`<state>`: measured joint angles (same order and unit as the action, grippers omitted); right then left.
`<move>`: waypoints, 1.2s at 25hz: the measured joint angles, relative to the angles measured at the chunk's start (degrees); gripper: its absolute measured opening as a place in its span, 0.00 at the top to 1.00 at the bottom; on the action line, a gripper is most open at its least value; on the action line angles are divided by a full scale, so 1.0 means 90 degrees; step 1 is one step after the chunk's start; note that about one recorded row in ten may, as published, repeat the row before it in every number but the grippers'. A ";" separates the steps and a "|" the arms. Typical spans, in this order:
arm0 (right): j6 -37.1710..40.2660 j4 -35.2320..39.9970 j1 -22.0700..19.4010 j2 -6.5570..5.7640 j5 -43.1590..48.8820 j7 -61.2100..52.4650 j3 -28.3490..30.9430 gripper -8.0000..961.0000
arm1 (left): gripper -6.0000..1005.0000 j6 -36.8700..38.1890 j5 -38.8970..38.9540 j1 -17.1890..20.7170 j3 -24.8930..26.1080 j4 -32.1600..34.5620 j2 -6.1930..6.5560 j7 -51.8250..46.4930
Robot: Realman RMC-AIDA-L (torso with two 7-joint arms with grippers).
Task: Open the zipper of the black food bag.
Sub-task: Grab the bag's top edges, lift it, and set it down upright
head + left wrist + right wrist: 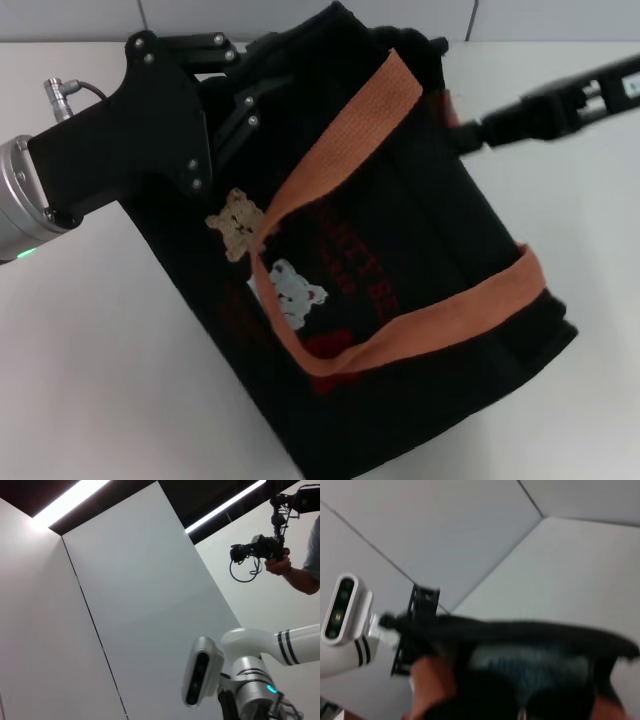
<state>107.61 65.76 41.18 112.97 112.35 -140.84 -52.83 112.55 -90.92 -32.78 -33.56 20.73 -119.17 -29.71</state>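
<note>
At the left of the head view, the left gripper [235,75] is seen pressed against the upper far corner of the black food bag [400,260]; its dark linkages lie on the fabric there, but whether its fingers are parted or closed on cloth cannot be told, since they are lost against the black material; the silver wrist of that arm is cut off by the left edge. At centre, the bag is found tilted on the white table [90,380], one printed face turned up to the camera; a tan bear patch [236,222] and a white bear patch [293,291] are noted on it, and the orange-brown handle [345,150] is draped in a loop across the face. The zipper cannot be made out in the head view; in the right wrist view the dark top edge and greyish lining are glimpsed, with a small metallic speck that may be the pull, though this is uncertain. At the right, the right gripper [462,132] is reached in to the far top edge; the state of its pincer cannot be told either.

The bag is judged soft and light, liable to slump and drag along with any pull; it is best braced at a corner beside the zip line while the small pull is pinched; the webbing would give a firmer hold than the slack cloth.
</note>
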 joint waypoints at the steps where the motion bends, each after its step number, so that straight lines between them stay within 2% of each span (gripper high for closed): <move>1: 0.0205 0.0142 -0.0144 -0.0012 -0.0018 0.0083 0.0023 1.00 | 0.85 -0.0030 0.0034 -0.0010 -0.0009 -0.0030 -0.0001 0.0035; 3: 0.0304 0.0204 -0.0211 -0.0011 -0.0033 0.0124 0.0052 1.00 | 0.85 -0.0045 0.0037 -0.0026 -0.0012 -0.0042 -0.0001 0.0040; 5: 0.0413 0.0267 -0.0300 0.0032 -0.0057 0.0189 0.0251 0.99 | 0.85 -0.0058 0.0038 -0.0043 -0.0019 -0.0052 -0.0001 0.0041; 6: 0.0445 0.0257 -0.0337 0.0079 -0.0064 0.0223 0.0551 0.99 | 0.85 -0.0061 0.0040 -0.0047 -0.0028 -0.0055 -0.0001 0.0041; 8: 0.0458 0.0216 -0.0339 0.0083 -0.0085 0.0254 0.0691 0.98 | 0.85 -0.0061 0.0040 -0.0054 -0.0052 -0.0057 -0.0001 0.0041; 11: 0.0590 0.0205 -0.0329 0.0007 -0.0343 0.0635 0.0870 0.95 | 0.85 -0.0045 0.0043 -0.0045 -0.0090 -0.0029 -0.0001 0.0041; 15: 0.0612 0.0798 -0.0417 -0.0041 -0.0537 0.1469 0.0933 0.92 | 0.85 -0.0032 0.0043 -0.0033 -0.0095 -0.0020 -0.0001 0.0040; 17: 0.0529 0.1104 -0.0479 0.0011 -0.0518 0.1769 0.0896 0.90 | 0.85 -0.0020 0.0043 -0.0030 -0.0098 -0.0016 -0.0001 0.0040; 19: 0.0465 0.1406 -0.0534 0.0123 -0.0506 0.2001 0.0810 0.89 | 0.85 -0.0009 0.0043 -0.0027 -0.0099 -0.0019 -0.0002 0.0040; 20: 0.0454 0.1528 -0.0556 0.0199 -0.0471 0.2139 0.0742 0.88 | 0.85 -0.0004 0.0043 -0.0024 -0.0100 -0.0018 -0.0002 0.0040; 21: 0.0432 0.1814 -0.0597 0.0366 -0.0321 0.2394 0.0637 0.87 | 0.85 0.0004 0.0043 -0.0022 -0.0100 -0.0017 -0.0001 0.0040; 22: 0.0432 0.1814 -0.0597 0.0366 -0.0321 0.2394 0.0637 0.86 | 0.85 0.0004 0.0043 -0.0022 -0.0100 -0.0017 -0.0001 0.0040; 23: 0.0424 0.1968 -0.0611 0.0465 -0.0200 0.2501 0.0603 0.85 | 0.85 0.0008 0.0043 -0.0023 -0.0100 -0.0018 -0.0002 0.0039; 26: 0.0418 0.2323 -0.0625 0.0659 0.0205 0.2655 0.0314 0.73 | 0.85 0.0014 0.0043 -0.0025 -0.0100 -0.0008 -0.0001 0.0015; 28: 0.0406 0.2326 -0.0630 0.0659 0.0228 0.2657 0.0234 0.64 | 0.85 0.0016 0.0042 -0.0025 -0.0100 -0.0007 -0.0002 0.0010; 30: 0.0358 0.2324 -0.0635 0.0660 0.0237 0.2663 0.0172 0.63 | 0.85 0.0018 0.0043 -0.0028 -0.0099 -0.0005 -0.0001 0.0007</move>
<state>110.83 86.67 35.47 118.91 114.48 -116.87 -51.28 112.71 -90.54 -33.03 -34.45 20.68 -119.18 -29.65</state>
